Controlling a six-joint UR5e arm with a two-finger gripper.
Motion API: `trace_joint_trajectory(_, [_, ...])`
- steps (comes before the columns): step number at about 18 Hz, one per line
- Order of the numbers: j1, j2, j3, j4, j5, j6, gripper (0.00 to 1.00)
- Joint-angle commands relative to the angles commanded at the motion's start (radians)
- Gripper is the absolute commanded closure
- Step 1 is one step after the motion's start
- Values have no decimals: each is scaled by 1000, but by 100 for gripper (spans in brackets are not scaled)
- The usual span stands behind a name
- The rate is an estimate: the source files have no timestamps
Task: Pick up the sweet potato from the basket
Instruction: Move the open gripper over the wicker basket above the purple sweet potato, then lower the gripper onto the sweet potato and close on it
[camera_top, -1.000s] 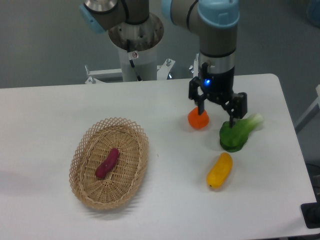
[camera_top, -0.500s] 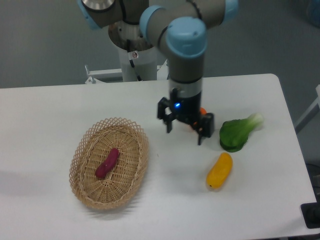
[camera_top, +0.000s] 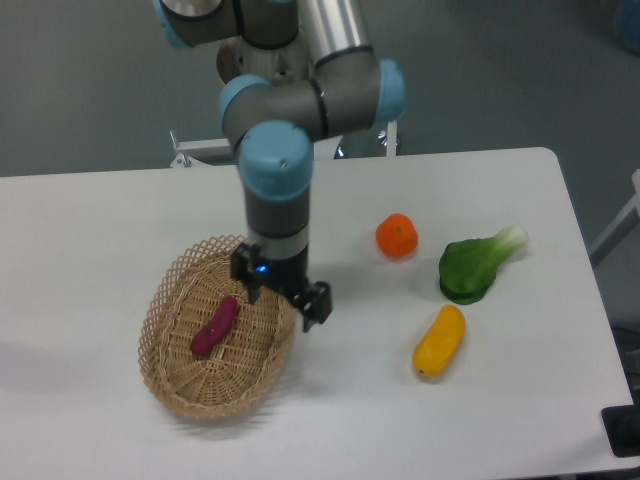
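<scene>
My fingers hang spread wide with nothing between them, over the right rim of the basket: one finger is above the inner weave, the other out past the rim above the tabletop. The sweet potato lies on the basket floor just to the left of my nearer finger, tilted with its upper end toward me, not touched.

The basket sits on the left half of the tabletop, well in from every edge, with bare white surface around it on all sides. To my right, well apart, are the orange fruit, the green leafy vegetable and the yellow vegetable.

Half a second ago I was over the middle of the tabletop beside the orange fruit; I have since swung left and down toward the tabletop to reach the basket. Nothing else has shifted.
</scene>
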Motion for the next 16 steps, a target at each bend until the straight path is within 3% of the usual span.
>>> trace_joint_trajectory(6, [-67,-28,-38,17,5,-9,0])
trace_joint_trajectory(11, [-83,-61,-55,80,9,-58,0])
trace_joint_trajectory(16, [-89,-78,-55,91,17,-89,0])
